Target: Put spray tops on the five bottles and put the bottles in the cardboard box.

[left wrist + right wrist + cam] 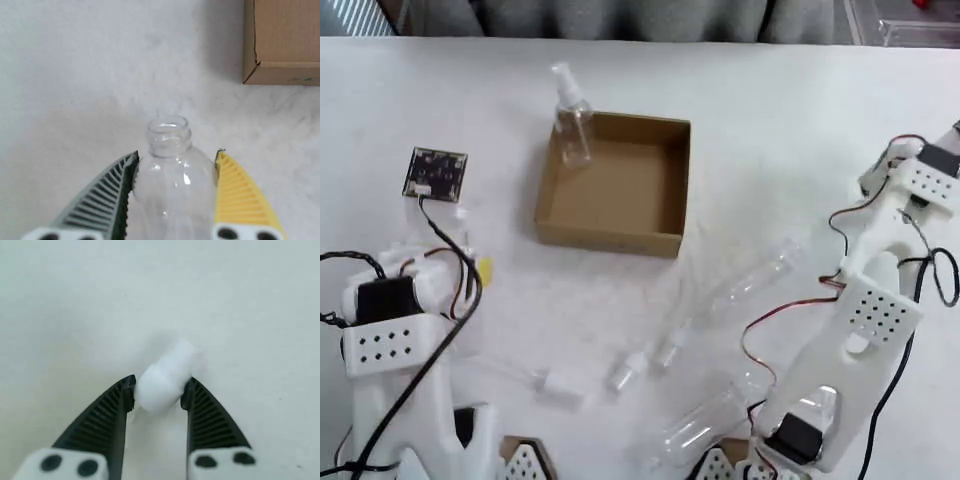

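Observation:
In the left wrist view my left gripper [176, 156] is shut on a clear bottle [170, 175] with an open neck and no top, its grey and yellow fingers on either side. A corner of the cardboard box [282, 40] lies beyond it. My right gripper [160, 384] is shut on a white spray top [167, 372] just above the white table. In the high view the cardboard box [605, 232] sits mid-table. One bottle with a spray top [572, 120] stands upright in its far left corner.
Clear bottles lie on the table near the right arm [760, 275] and at the front [705, 425]. Loose white spray tops [625, 370] [560, 385] lie in front of the box. A small circuit board [435, 173] with a cable sits at the left.

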You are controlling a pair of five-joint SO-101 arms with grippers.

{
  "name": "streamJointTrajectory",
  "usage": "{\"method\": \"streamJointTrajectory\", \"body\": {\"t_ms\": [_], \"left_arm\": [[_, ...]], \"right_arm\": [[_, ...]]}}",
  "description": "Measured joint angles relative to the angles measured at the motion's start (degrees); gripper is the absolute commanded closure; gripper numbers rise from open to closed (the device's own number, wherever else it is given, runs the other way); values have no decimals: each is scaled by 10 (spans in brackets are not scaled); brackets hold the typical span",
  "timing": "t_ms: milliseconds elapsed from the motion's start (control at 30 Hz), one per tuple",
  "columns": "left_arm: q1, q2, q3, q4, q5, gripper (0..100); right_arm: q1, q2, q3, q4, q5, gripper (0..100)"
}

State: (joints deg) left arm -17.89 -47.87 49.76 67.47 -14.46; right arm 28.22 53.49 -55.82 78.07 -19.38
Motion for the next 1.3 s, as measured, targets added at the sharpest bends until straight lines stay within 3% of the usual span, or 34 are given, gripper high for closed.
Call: {"method": "streamJointTrajectory", "body": {"t_ms": [300,667,833,1067,1300], "left_arm": [[20,0,-53,47,0,980],[107,-8,-160,113,25,980],[142,-106,-159,100,64,979],[191,-303,-82,51,72,978],[203,-324,-54,-13,121,977]], "right_arm": [[-46,-107,-220,184,75,981],[-135,-231,-262,193,120,981],[-142,-313,-262,196,120,982],[-168,-509,-103,197,120,982],[-257,-737,132,197,120,981]]}}
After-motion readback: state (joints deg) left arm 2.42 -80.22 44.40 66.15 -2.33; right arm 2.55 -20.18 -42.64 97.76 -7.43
